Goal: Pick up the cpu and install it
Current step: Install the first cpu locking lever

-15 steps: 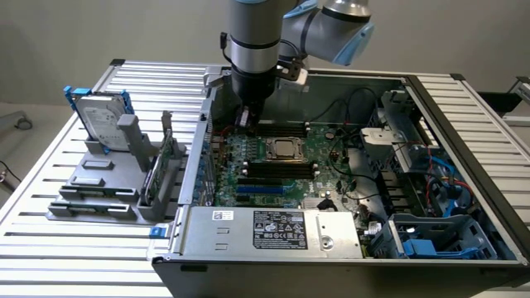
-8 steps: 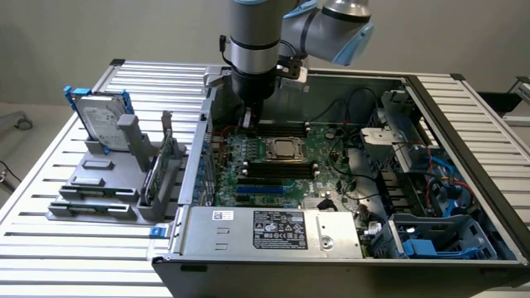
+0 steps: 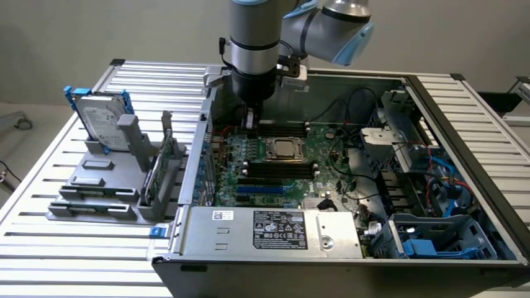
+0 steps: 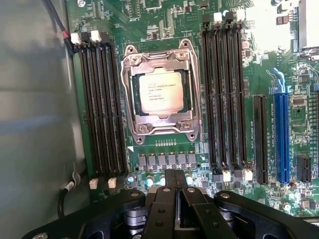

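The cpu [image 4: 160, 91], a small flat square chip with a pale silver-grey lid, sits inside the metal socket frame [image 4: 162, 132] on the green motherboard [image 4: 169, 22], lying flat and square to it. So the placing looks done, as far as I can judge! The black gripper [image 4: 173, 186] hangs just beside the socket, fingers pressed together, holding nothing. The wrist view gives the chip's printed lid and the dark memory slots [image 4: 102, 107] flanking it; the exterior view gives the open computer case [image 3: 463, 167] and the silver hard drive [image 3: 101, 121] well apart.
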Controlling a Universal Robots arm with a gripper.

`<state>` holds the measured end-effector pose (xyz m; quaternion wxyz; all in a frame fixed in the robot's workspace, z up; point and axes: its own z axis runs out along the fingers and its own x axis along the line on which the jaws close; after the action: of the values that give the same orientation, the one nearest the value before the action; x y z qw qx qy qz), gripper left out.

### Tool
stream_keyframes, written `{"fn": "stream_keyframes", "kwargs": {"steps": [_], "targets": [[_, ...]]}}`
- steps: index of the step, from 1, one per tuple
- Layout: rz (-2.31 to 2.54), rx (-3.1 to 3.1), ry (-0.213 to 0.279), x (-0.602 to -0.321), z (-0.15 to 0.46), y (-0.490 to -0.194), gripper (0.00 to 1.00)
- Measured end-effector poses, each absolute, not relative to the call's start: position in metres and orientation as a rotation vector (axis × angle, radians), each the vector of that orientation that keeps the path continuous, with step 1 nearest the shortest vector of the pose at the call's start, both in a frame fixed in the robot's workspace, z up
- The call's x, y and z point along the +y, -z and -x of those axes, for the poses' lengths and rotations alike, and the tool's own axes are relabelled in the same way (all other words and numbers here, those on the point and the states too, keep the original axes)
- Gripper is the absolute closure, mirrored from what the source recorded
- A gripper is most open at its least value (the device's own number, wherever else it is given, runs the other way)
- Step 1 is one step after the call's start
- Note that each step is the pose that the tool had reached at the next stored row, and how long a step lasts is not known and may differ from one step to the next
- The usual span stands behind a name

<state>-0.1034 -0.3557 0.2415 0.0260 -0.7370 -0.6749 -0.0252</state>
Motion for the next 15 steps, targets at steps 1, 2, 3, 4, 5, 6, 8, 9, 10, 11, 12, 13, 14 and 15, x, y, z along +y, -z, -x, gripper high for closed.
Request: {"fn": "stream_keyframes", "kwargs": {"steps": [1, 2, 3, 4, 5, 6, 8, 9, 10, 11, 12, 13, 14, 15], "targets": [[2.268, -2.098, 0.078, -0.3556, 0.1034, -0.2413, 0.89], [2.259, -2.110, 0.079, -0.3554, 0.1034, -0.2412, 0.89], [2.249, -2.123, 0.079, -0.3552, 0.1034, -0.2411, 0.89], [2.240, -2.134, 0.079, -0.3550, 0.1034, -0.2410, 0.89], [2.230, -2.146, 0.080, -0.3548, 0.1034, -0.2408, 0.89], [2.221, -2.158, 0.080, -0.3547, 0.1034, -0.2407, 0.89], [2.200, -2.181, 0.081, -0.3546, 0.1034, -0.2407, 0.89], [2.190, -2.193, 0.081, -0.3546, 0.1034, -0.2407, 0.89], [2.179, -2.205, 0.081, -0.3546, 0.1034, -0.2407, 0.89], [2.168, -2.216, 0.081, -0.3546, 0.1034, -0.2407, 0.89], [2.164, -2.221, 0.079, -0.3542, 0.1034, -0.2407, 0.89], [2.164, -2.222, 0.078, -0.3542, 0.1033, -0.2407, 0.89], [2.164, -2.222, 0.078, -0.3542, 0.1034, -0.2407, 0.89], [2.164, -2.222, 0.078, -0.3542, 0.1033, -0.2407, 0.89]]}}
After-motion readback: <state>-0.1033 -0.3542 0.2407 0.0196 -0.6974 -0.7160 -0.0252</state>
